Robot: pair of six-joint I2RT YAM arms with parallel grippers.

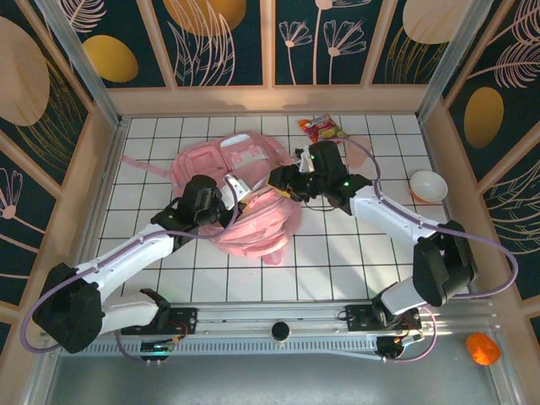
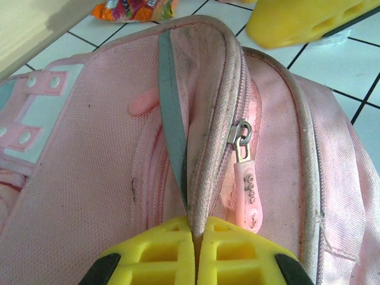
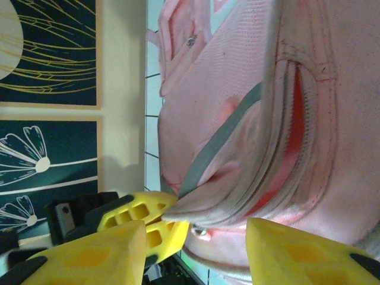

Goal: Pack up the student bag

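Pinching the grey-trimmed rim of the student bag (image 1: 253, 215), the left fingers (image 2: 160, 252) are clamped on its fabric. The bag lies mid-desk, long axis slanting toward the far left corner. The right fingers (image 3: 297, 252) stand parted and empty just beside the zipped mouth, so the right arm seems better placed to reach in.

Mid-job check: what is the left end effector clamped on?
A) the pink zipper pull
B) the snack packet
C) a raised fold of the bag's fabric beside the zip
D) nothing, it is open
C: in the left wrist view the left end effector is shut on a raised fold of the student bag, with the pink zipper pull hanging outside the grip.
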